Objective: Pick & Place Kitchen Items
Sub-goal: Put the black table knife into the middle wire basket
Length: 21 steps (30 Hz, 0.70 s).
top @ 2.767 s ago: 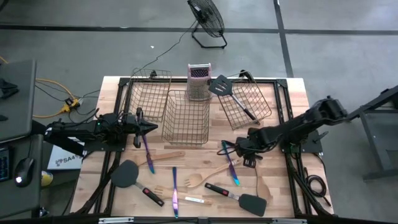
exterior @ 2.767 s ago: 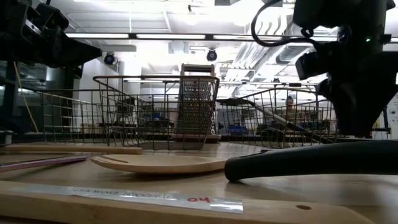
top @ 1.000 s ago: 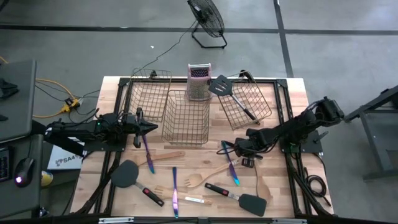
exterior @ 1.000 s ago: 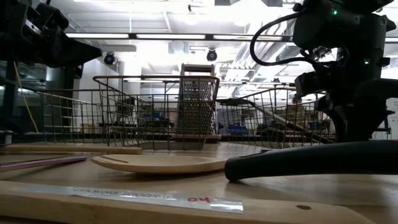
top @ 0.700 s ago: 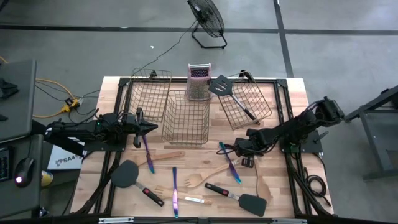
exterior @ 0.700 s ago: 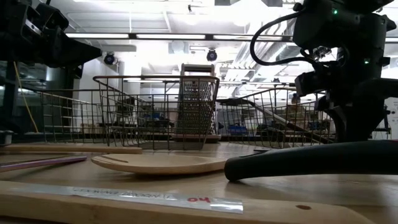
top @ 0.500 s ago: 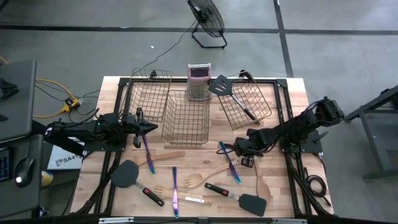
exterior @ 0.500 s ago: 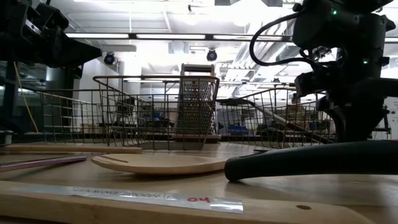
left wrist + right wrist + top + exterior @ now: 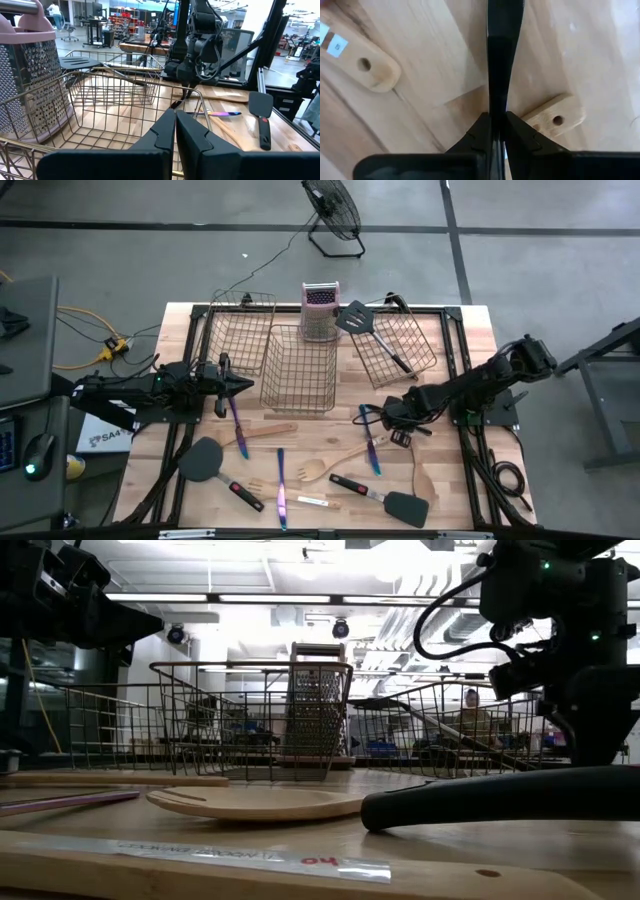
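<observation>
The right gripper point(image 9: 379, 418) has its fingers point(image 9: 520, 131) squeezed tight on a thin purple-blue utensil point(image 9: 369, 440). The left gripper point(image 9: 240, 385) fingers are pressed together, holding nothing.

Three wire mesh baskets point(image 9: 298, 370); one upright metal box grater point(image 9: 318, 311); three black spatulas point(image 9: 203, 460); three iridescent purple-blue cutlery pieces point(image 9: 281, 488).

Overhead looks down; low camera level across table point(image 9: 470, 340).
</observation>
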Motion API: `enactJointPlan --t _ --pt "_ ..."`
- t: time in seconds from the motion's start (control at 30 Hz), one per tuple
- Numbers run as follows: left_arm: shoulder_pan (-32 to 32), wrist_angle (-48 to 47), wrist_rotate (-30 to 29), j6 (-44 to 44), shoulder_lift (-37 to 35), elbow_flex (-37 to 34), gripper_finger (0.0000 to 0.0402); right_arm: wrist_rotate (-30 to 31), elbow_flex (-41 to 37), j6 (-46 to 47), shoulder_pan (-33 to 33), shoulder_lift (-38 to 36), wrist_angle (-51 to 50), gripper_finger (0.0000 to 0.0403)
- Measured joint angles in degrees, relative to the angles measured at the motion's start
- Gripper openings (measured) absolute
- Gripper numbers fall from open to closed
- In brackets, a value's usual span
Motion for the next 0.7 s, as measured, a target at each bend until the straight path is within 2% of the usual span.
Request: enactJointPlan --t 0.33,0.5,0.7 --pt "0.0 0.0 0.0 0.2 0.0 0.0 0.0015 -3.0 0.2 5.7 0.0 -0.1 0.0 0.0027" --pt "0.0 0.0 -0.4 9.2 0.0 0.0 0.0015 -5.2 1.2 6.8 0.6 -0.2 -0.3 0.0027" --pt "0.0 0.2 -1.9 10.3 0.0 0.0 0.0015 -5.1 4.1 7.2 1.0 -0.2 -3.9 0.0027"
